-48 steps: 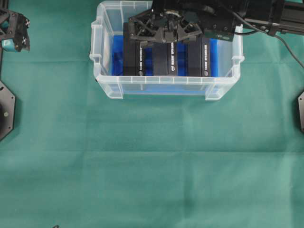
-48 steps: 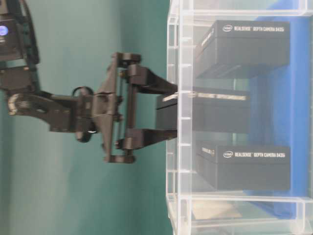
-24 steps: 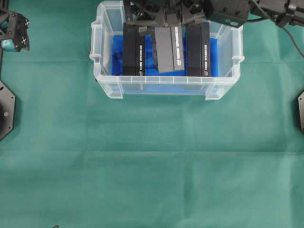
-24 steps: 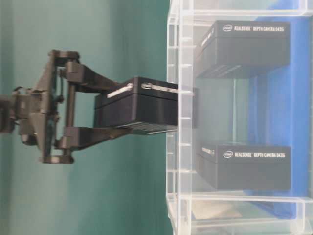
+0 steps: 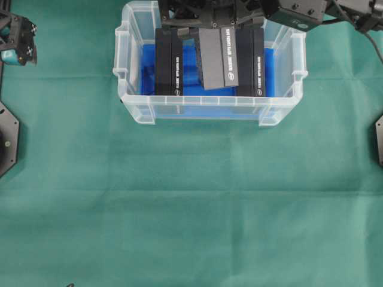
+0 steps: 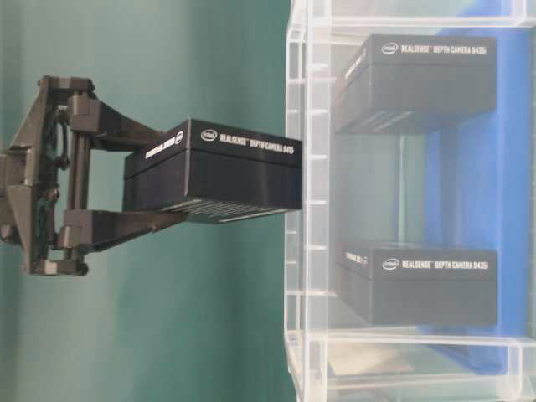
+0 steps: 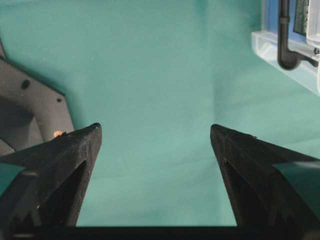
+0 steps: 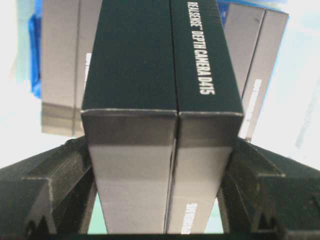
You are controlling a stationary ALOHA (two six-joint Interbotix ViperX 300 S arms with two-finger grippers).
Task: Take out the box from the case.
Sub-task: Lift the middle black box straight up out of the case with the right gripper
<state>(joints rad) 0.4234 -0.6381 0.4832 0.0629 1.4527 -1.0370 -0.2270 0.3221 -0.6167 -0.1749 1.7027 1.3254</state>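
While I log this lift, one item is in hand: a black box [image 6: 213, 172], clamped by its end between the jaws of my right gripper [image 6: 117, 180]. It hangs wholly outside the mouth of the case [image 5: 137, 110] and slightly askew to the two black boxes [image 6: 416, 81] beyond the jaws, which stand on the blue cloth [image 5: 146, 72] well apart from each other.

My left gripper [image 7: 156, 145] is idle over the green table [image 5: 191, 209], jaws wide apart, nothing between them.

Hazards, as I judge them: the hold covers only the near end, so the far end could sag or twist out; a sideways swing might clip the case's rim; the smooth sides may slide if I move off fast.
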